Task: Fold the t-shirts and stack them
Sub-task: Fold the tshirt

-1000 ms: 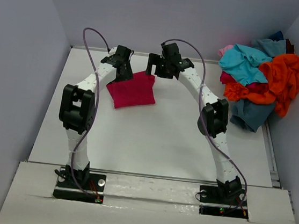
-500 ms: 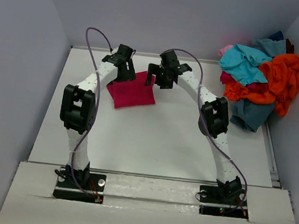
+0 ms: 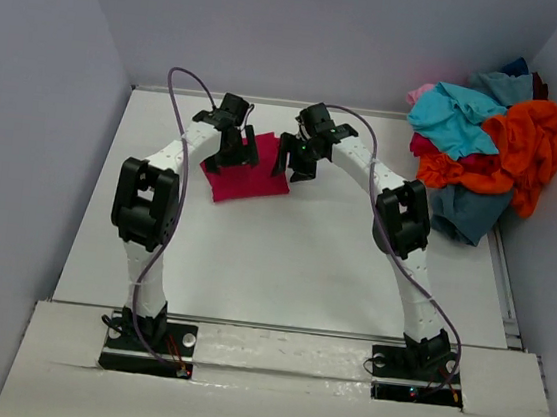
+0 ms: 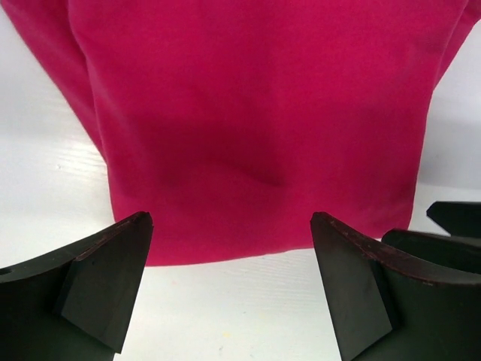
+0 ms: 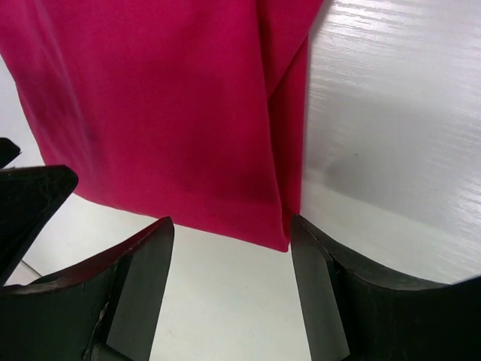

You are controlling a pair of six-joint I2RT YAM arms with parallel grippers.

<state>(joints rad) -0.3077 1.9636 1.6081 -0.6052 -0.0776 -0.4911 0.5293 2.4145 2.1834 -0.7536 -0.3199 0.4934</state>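
Two grippers stand over one folded crimson shirt (image 3: 250, 175), and neither holds anything.

The shirt lies flat on the white table (image 3: 293, 260), toward the far side and left of centre, folded into a compact rectangle.

The left gripper (image 4: 229, 226) is over the shirt's left part, fingers spread wide. A straight edge of the cloth runs across the gap below them.

The right gripper (image 5: 231, 226) is over the shirt's right edge, fingers likewise apart. A folded corner of the cloth shows just beside one finger.

I cannot tell whether any fingertip touches the cloth.

A heap of shirts (image 3: 481, 151) sits in the far right corner against the wall, well apart from both grippers. An orange shirt (image 3: 536, 137) and a turquoise shirt (image 3: 455, 118) lie uppermost, unfolded and tangled.
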